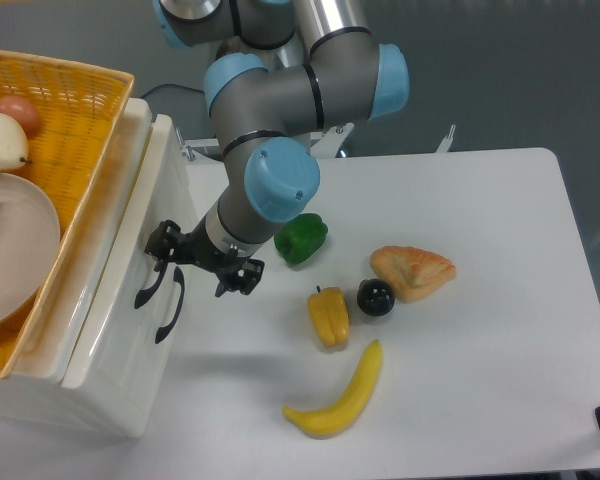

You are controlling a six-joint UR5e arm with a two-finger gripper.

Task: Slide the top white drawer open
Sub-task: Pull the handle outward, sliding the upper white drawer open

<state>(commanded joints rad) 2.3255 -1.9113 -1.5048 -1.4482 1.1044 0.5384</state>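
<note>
The white cabinet stands at the left with its front facing right. The top white drawer (148, 190) has a curved black handle (145, 288). The lower drawer's black handle (170, 310) sits just right of it. My gripper (192, 272) hangs in front of the drawer face, at the level of the handles. Its jaws stand apart, with the top handle between them. One black finger (163, 245) is close to the upper end of the top handle; I cannot tell whether it touches. The other finger (236, 276) is out over the table.
A yellow wicker basket (80, 90) with fruit and a white plate rests on the cabinet. On the table lie a green pepper (302, 238), a yellow pepper (328, 315), a black ball (375, 297), a croissant (412, 270) and a banana (340, 395).
</note>
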